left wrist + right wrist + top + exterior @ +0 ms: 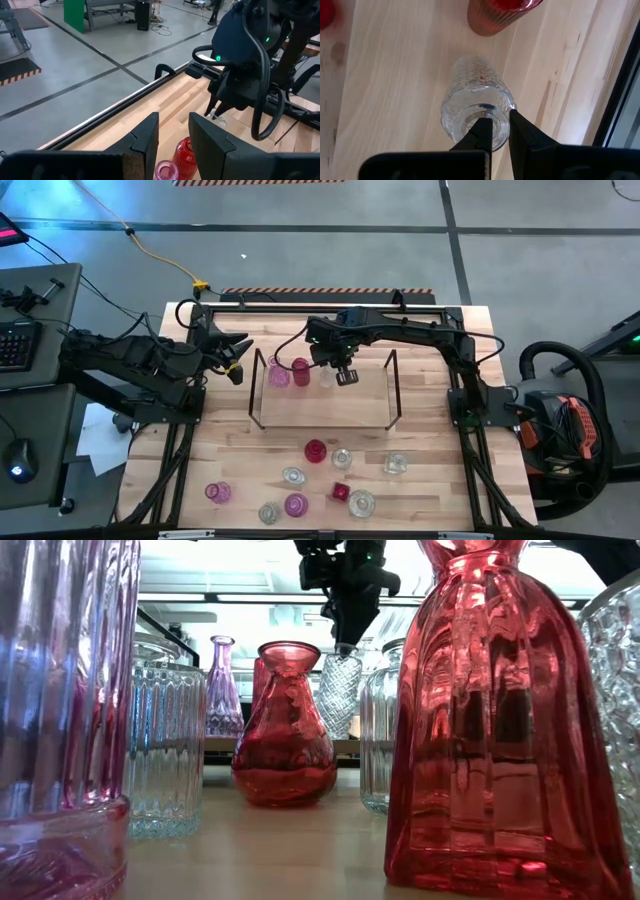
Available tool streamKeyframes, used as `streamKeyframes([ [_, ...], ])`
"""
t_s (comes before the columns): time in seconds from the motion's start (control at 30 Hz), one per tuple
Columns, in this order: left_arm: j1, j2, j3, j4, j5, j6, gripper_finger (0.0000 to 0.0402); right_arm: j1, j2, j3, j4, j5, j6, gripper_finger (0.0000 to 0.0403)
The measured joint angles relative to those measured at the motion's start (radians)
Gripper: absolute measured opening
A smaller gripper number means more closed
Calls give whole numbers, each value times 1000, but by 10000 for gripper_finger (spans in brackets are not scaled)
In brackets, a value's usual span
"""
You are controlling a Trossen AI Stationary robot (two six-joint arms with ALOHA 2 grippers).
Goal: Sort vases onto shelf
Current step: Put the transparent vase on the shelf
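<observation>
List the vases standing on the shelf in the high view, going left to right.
Pink vase → red vase → clear vase, whose rim the right gripper pinches.

Overhead, table-level and wrist views share the shelf [325,392].

The desk [430,480] is pale, matt planked wood with visible grain. The vases [285,730] are glossy glass, some ribbed; the clear vase [477,107] has a knobbly texture. The shelf [320,405] has thin dark metal wire ends. The right pincer [500,127] looks matt black.
</observation>
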Motion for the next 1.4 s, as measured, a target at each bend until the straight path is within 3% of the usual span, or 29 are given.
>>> streamKeyframes([
  [0.2, 0, 0, 0, -1, -1, 1, 97, 0, 0, 0, 6, 0, 0, 12],
  [0.6, 0, 0, 0, -2, -1, 3, 97, 2, 1, 0, 32, 5, 0, 74],
  [0.97, 0, 0, 1, -3, -13, 22, 97, 3, 0, 30, 5, 49, 0, 78],
  [1.4, 0, 0, 1, -3, -23, 29, 97, 15, -2, 79, -33, 26, 17, 78],
])
